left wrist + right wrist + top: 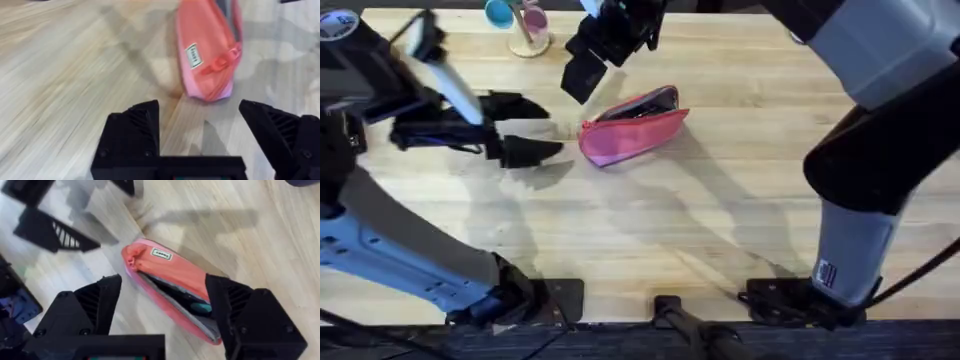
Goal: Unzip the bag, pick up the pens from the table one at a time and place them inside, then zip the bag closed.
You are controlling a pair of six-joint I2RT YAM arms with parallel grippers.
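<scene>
While the pink-red pencil pouch lies on the light wooden tabletop with its zipper open, we see a dark pen and a touch of green already inside its mouth. No pens lie loose on the wood that we can see, so we judge that zipping shut is what remains.

Our left hand sits just beside the pouch's near end, fingers spread wide and holding nothing; its wrist view shows the pouch's closed end and red zipper pull just ahead. Our right hand hovers above the pouch's far side, also wide open and empty, with the gaping mouth between its fingers in its own view.

The risk from here, we think, is the soft pouch sliding or tipping when the pull is tugged, unless one hand pins the fabric. A pen end poking up could also jam the zipper.
</scene>
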